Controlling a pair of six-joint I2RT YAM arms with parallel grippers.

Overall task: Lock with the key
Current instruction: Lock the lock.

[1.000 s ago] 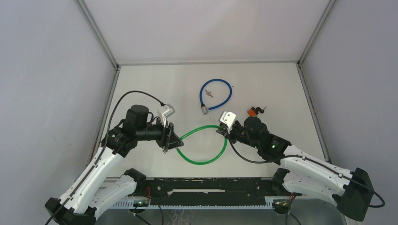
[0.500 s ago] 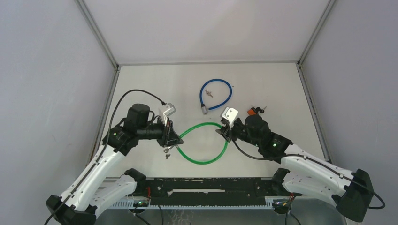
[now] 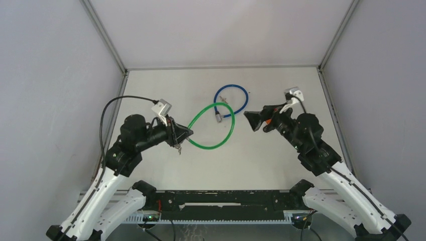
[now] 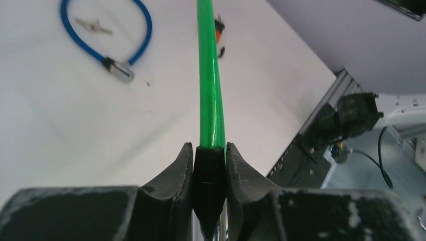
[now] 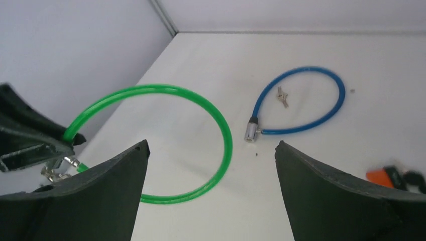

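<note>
From above, the left gripper (image 3: 182, 136) is clamped on the black lock body at one end of the green cable lock (image 3: 232, 126), whose loop reaches out toward the middle of the table (image 3: 150, 85). A small bunch of keys (image 3: 179, 148) hangs just below that grip. The loop's far arc crosses the near side of the blue cable lock (image 3: 246, 102) in this view. The right gripper (image 3: 252, 121) is near the loop but apart from it, spread wide and holding nothing.

Left wrist view: both fingers (image 4: 181, 170) press the black lock body between them, and the green cable (image 4: 208, 75) runs straight away from the camera. Beyond it lie the blue cable (image 4: 145, 30) with a loose key (image 4: 94, 25) inside its ring, and a small orange item (image 4: 218, 36).

Right wrist view: the two fingers (image 5: 115, 175) stand far apart with nothing held between them. The green loop (image 5: 228, 135) is ahead – one end is pinched by the left gripper (image 5: 30, 143) with the keys (image 5: 52, 172) dangling there. Whether the loop touches the table is unclear. The blue cable (image 5: 342, 95) lies clear of it.
</note>
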